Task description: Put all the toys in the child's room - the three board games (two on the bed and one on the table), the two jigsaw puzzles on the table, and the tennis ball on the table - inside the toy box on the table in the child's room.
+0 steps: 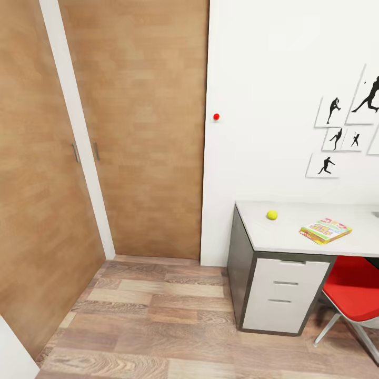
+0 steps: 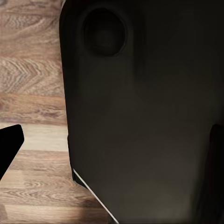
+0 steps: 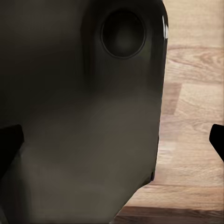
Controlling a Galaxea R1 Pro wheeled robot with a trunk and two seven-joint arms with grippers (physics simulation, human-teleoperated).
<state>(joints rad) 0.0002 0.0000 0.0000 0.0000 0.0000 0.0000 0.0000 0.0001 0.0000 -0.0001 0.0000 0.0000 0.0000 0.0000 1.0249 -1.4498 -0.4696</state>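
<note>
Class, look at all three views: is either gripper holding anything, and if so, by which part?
It cannot be told. Each wrist view shows a dark body over the floor, not the fingers' grip. The tennis ball and board game lie untouched on the table.

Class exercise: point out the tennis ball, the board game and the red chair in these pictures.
tennis ball (image 1: 271, 215): head view, centre of the ball on the desk top.
board game (image 1: 325, 230): head view, middle of the box's printed lid.
red chair (image 1: 355, 287): head view, on the red seat.
</note>
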